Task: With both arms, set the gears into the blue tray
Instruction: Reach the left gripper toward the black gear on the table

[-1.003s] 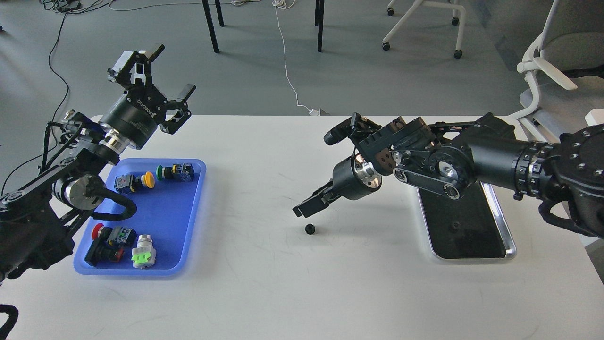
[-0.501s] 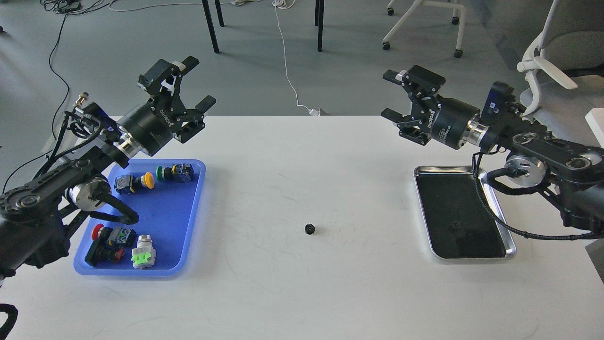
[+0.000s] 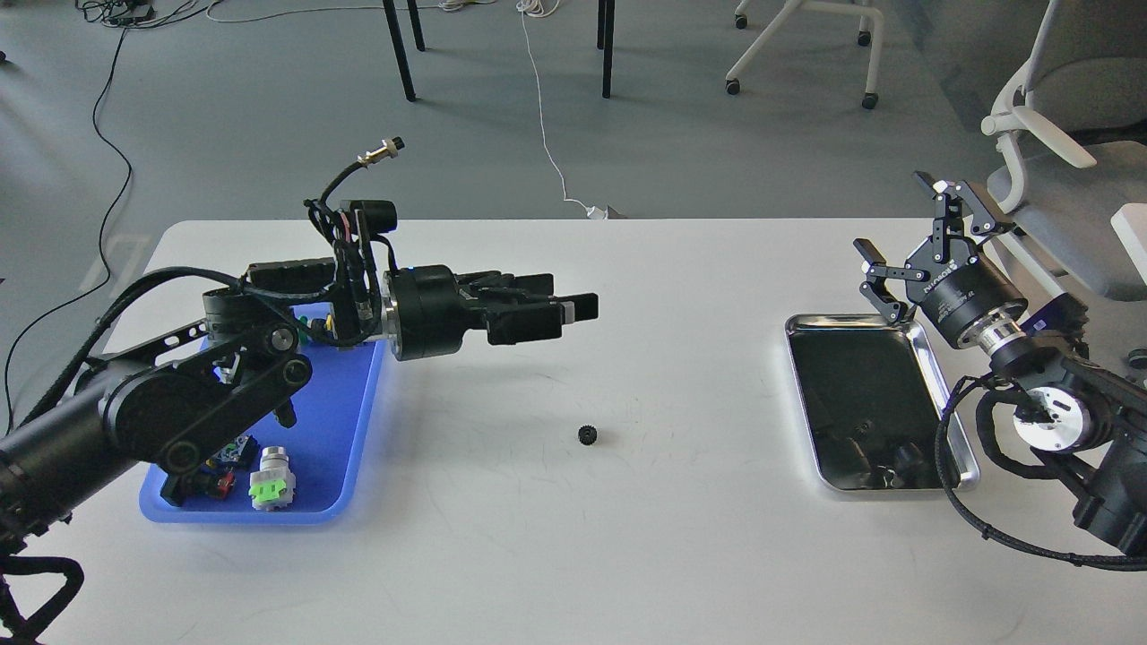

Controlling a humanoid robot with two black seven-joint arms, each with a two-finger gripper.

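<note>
On the white table [image 3: 627, 537], one gear [image 3: 588, 435], well right of the blue tray [image 3: 345, 439]

An office-like robotics lab. A white table [image 3: 681, 537] stands on grey carpet [image 3: 224, 107], with wheeled office chairs [image 3: 1057, 116] behind. Cables [image 3: 547, 134] trail across the floor.
</note>
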